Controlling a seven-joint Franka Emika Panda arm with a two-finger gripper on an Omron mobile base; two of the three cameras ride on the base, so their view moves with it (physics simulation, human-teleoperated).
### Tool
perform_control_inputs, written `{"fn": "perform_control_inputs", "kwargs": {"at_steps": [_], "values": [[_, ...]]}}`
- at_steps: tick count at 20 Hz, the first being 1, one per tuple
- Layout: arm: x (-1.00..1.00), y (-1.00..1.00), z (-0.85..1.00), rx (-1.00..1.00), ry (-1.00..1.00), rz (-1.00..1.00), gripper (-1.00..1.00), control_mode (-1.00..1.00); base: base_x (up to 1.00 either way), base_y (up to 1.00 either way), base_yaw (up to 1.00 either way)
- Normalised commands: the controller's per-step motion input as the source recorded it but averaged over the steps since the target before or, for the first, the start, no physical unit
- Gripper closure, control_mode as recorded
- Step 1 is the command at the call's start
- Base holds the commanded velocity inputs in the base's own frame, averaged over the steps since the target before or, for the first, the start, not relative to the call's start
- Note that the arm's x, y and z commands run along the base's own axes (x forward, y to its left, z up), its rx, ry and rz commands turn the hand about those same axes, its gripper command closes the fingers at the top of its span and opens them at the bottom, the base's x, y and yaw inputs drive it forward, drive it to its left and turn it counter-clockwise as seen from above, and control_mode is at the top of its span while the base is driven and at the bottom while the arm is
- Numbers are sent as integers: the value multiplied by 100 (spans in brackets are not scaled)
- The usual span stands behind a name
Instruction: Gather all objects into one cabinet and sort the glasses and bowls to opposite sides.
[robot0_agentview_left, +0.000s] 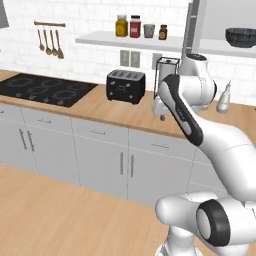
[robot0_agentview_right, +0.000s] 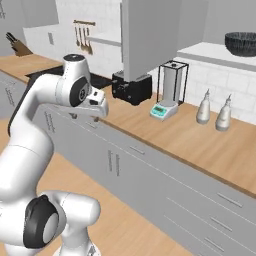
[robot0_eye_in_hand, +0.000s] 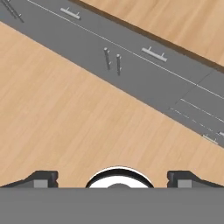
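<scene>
I'm at the start, nothing gathered: my pincer (robot0_eye_in_hand: 112, 178) points at the floor, spread wide and empty. Next I reach the bowl (robot0_agentview_left: 240, 37) at two o'clock, on the shelf (robot0_agentview_left: 215, 47).

It was a home kitchen. A wooden counter (robot0_agentview_left: 100, 107) ran over grey cupboards (robot0_agentview_left: 100, 165), with a black hob (robot0_agentview_left: 42, 90) set into it, a toaster (robot0_agentview_left: 125, 86) beside that, and utensils (robot0_agentview_left: 49, 42) hanging on white tiles above the hob.
</scene>
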Motion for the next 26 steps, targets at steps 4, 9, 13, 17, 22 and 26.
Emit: {"fn": "perform_control_inputs", "kwargs": {"at_steps": [4, 9, 13, 17, 22, 26], "values": [[0, 0, 0, 0, 0, 0, -100, 100, 0, 6, -3], [0, 0, 0, 0, 0, 0, -100, 100, 37, 44, -31], [0, 0, 0, 0, 0, 0, -100, 100, 55, 45, -33], [0, 0, 0, 0, 0, 0, -100, 100, 34, 50, -24], [0, 0, 0, 0, 0, 0, -100, 100, 66, 34, -19], [0, 0, 0, 0, 0, 0, -100, 100, 100, 13, -16]]}}
